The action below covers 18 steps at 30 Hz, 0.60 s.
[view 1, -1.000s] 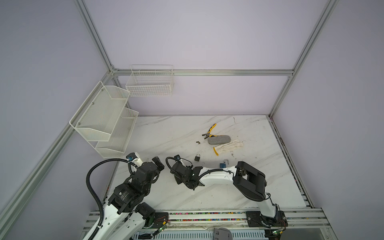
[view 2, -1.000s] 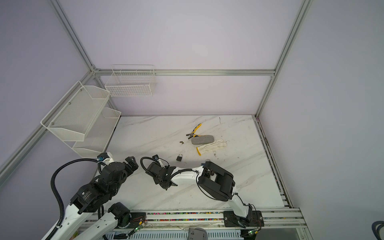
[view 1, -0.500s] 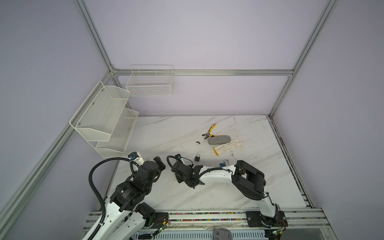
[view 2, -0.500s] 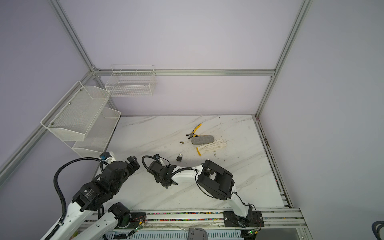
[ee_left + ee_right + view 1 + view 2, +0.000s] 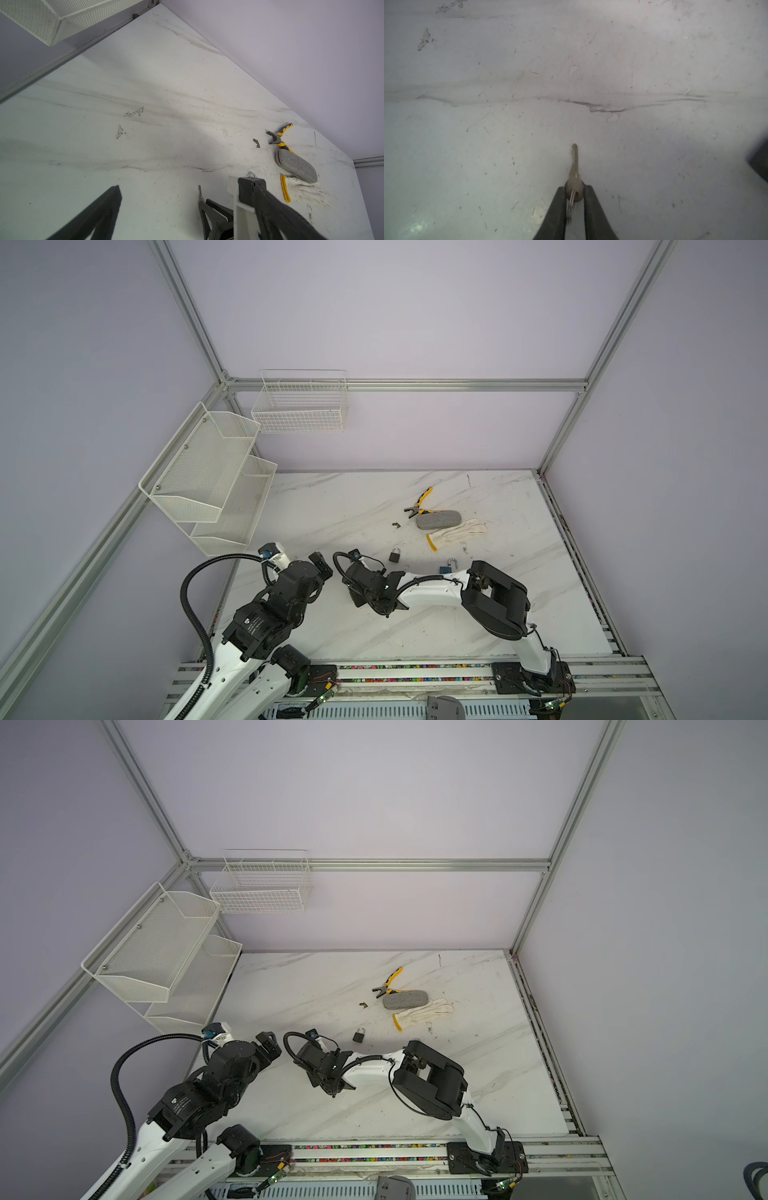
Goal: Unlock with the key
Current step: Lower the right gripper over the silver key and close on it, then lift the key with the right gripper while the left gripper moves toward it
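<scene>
While the left fingers (image 5: 99,216) are held wide apart, a slim metal key (image 5: 574,166) is seemingly pinched by its round head between the tapered right fingers (image 5: 558,207).

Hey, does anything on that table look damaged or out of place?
Yes: the tabletop has chipped patches in its surface, and the grey pad lies piled over the pliers and glove.

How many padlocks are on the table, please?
2. A dark padlock lies near the middle; a blue padlock peeks out behind the right arm. More may hide beneath the arms.
</scene>
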Motion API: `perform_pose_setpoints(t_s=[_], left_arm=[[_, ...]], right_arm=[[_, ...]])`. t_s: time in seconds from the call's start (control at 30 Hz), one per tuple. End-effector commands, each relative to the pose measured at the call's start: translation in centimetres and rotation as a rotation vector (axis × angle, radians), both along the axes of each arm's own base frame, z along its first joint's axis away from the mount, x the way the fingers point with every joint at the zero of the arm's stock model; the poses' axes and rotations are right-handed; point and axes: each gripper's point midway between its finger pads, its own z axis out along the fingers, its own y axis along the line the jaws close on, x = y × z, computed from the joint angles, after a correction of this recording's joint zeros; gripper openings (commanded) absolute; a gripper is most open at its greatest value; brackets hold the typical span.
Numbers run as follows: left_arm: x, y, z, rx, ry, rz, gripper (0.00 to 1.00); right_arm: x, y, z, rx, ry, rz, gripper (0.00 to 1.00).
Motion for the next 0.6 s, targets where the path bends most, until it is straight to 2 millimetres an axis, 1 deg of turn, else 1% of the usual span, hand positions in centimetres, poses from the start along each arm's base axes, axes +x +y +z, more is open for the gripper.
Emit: perform_pose_setpoints(t_s=[0.0, 0.17, 0.4, 0.57], left_arm=[[0.3, 0.0, -0.8, 0.019, 0.001, 0.000, 1.00], [0.4, 0.0, -0.8, 0.021, 0.004, -0.003, 1.00], [0.6, -0.4, -0.7, 0.011, -0.002, -0.015, 1.00], [0.6, -0.5, -0.3, 0.002, -0.012, -0.022, 1.00]], right_arm=[[-0.2, -0.6, -1.6, -0.032, 0.010, 0.003, 0.20], [-0.2, -1.0, -1.9, -0.048, 0.008, -0.002, 0.19], [-0.2, -1.6, -1.4, -0.051, -0.007, 0.007, 0.12], [-0.2, -2.0, -1.0, -0.012, 0.010, 0.018, 0.07]])
